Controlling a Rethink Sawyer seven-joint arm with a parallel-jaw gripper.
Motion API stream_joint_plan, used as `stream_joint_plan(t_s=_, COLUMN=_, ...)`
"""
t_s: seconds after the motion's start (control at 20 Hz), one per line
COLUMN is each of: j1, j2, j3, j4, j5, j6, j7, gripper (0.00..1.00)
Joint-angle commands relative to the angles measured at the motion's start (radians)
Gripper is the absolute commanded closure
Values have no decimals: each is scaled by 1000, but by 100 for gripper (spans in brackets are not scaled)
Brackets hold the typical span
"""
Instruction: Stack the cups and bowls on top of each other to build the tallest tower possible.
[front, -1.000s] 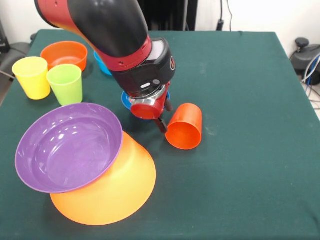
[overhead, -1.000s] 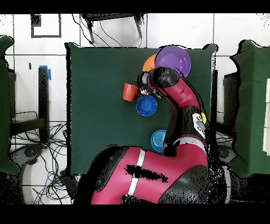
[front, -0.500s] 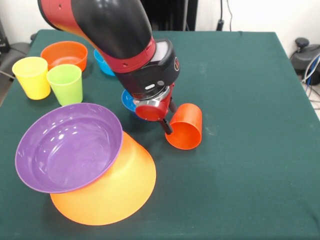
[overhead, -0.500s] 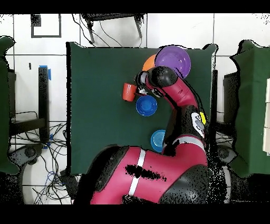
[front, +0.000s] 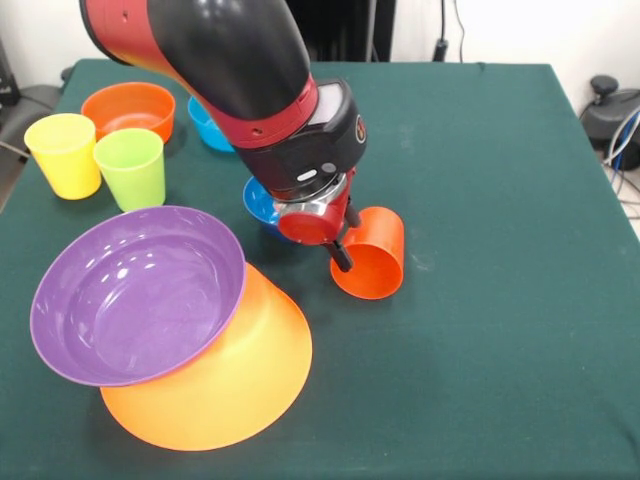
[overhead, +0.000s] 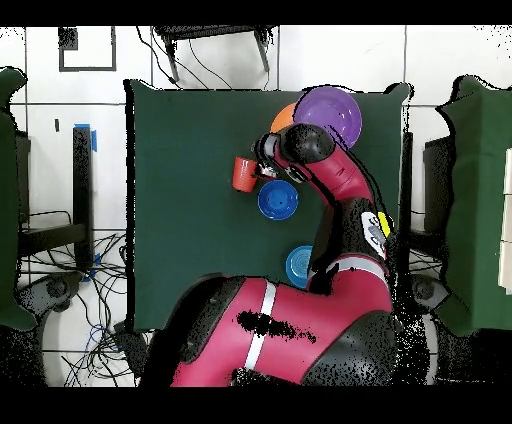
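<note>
Gripper (front: 343, 245) at the mouth rim of 1 orange-red cup (front: 372, 254) lying on its side; finger spread cannot be told. 2 upright cups: yellow (front: 64, 154), green (front: 131, 167). 5 bowls visible; purple bowl (front: 135, 292) tilts on yellow-orange bowl (front: 230, 385).

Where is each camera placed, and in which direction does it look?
Front view: across the table from the robot, looking down at the green table; shows the arm's end and gripper beside the lying orange-red cup.
Overhead view: above, looking straight down; shows the whole arm and base.
Both share the gripper, cup, purple bowl and dark blue bowl.
</note>
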Motion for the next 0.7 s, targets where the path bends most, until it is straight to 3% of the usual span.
stream_joint_plan(t_s=0.05, j1=-5, j2=16, j3=128, j4=5, j5=-9, j6=43, j7=-4, gripper=0)
stream_joint_plan(t_s=0.7, j1=-26, j2=-50, j3=103, j4=120, j5=-66, j6=154, j7=-71, gripper=0)
